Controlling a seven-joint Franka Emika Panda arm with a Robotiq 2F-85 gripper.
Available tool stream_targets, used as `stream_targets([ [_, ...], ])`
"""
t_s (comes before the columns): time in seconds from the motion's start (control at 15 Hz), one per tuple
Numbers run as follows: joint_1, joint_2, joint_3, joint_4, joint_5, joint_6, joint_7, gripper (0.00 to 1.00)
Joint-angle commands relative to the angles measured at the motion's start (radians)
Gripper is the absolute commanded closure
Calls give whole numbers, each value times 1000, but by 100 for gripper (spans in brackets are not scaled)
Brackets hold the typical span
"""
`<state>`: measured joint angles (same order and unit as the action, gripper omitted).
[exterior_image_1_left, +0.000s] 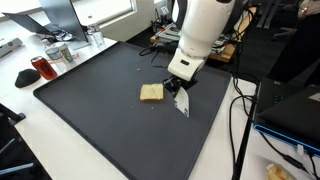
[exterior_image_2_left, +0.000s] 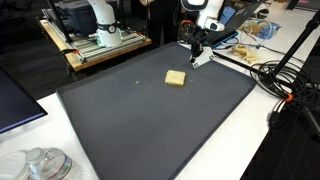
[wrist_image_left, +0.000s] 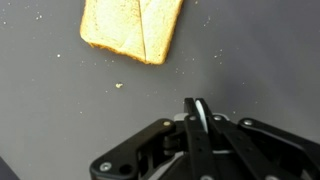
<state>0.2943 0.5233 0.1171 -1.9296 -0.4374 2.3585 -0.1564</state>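
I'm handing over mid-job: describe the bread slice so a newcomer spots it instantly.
Find the big dark mat covering the white table. Near its middle, close beside the end effector, lies the bread slice. It is the only tan, squarish thing on the mat, toasted brown at the crust.

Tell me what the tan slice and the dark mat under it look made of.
The slice looks like toasted bread: matte, porous, a tan face with a darker crust edge and a crumb nearby. The mat is probably a rubber or foam sheet: dark grey, matte and flat with little glare. Its exact material is unclear.
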Motion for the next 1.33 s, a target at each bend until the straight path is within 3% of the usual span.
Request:
stream_targets([
  [0.0,46,17,-26,25,-64,-35,69,99],
  [0.2,65,24,-27,23,-83,-43,100,99],
  [0.53,51,-3,-21,-39,-74,48,129,99],
  [1.27,-172,-131,53,-284,187,349,-56,99],
])
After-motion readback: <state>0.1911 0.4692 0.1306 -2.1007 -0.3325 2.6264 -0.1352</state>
